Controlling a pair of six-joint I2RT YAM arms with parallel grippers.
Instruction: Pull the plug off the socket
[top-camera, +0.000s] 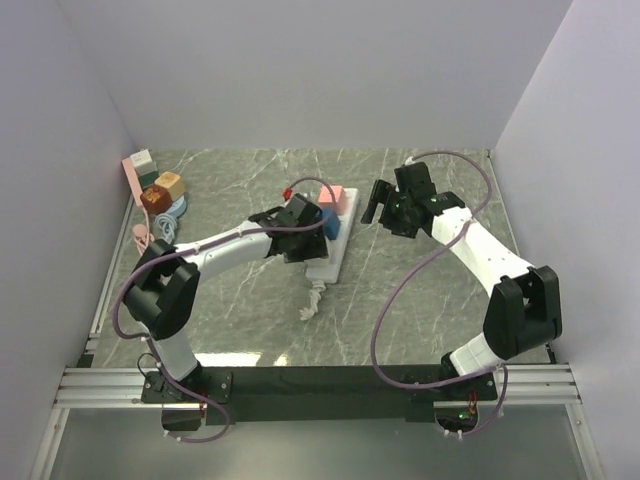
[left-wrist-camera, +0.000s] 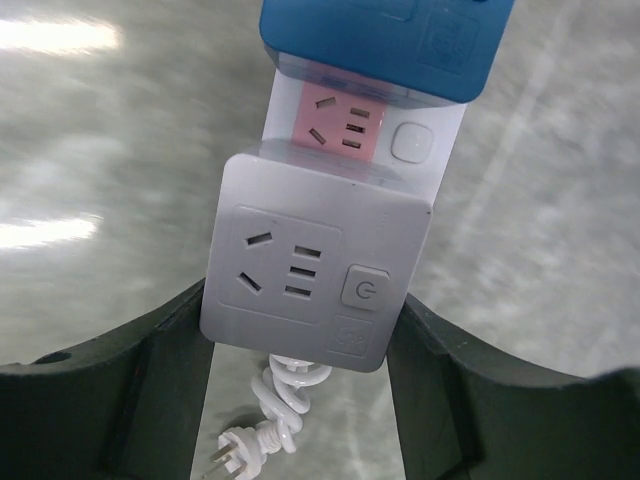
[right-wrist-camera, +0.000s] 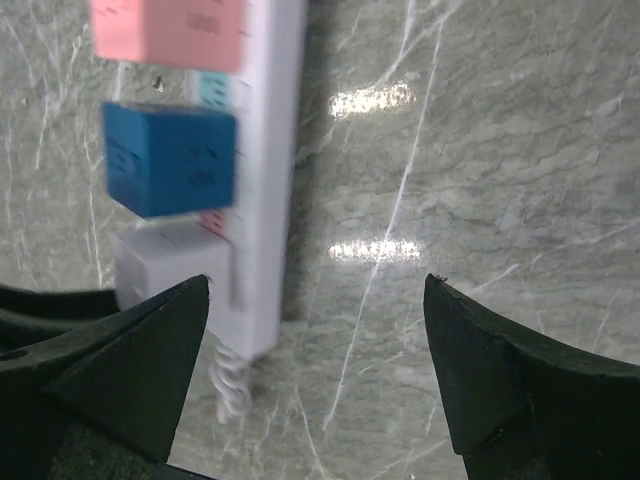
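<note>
- Near edge: a bundled white cord (left-wrist-camera: 278, 395) is seen on the marble table (top-camera: 430, 300). Its pronged end lies loose, just off the near end of the power strip (right-wrist-camera: 268, 170).
- Left gripper (left-wrist-camera: 302, 300): it is held partly open over that near end of the strip. The white cube plug (left-wrist-camera: 300, 240) is clasped by it, with a black finger (left-wrist-camera: 150, 380) laid against each side of the cube. The plug is seated on the strip.
- Further along the strip: a pink outlet panel (left-wrist-camera: 335, 125) is left exposed. A blue cube (right-wrist-camera: 170, 155) and then a pink cube (right-wrist-camera: 165, 30) are plugged in beyond it.
- Strip: it is laid lengthwise near the table's centre, slightly angled.
- Right gripper (right-wrist-camera: 318, 283): it is spread wide and nothing is held. It is positioned to the right of the strip, apart from it, over bare marble.
- Far left corner: a cluster of coloured blocks (top-camera: 155, 190) is noted by the wall.
</note>
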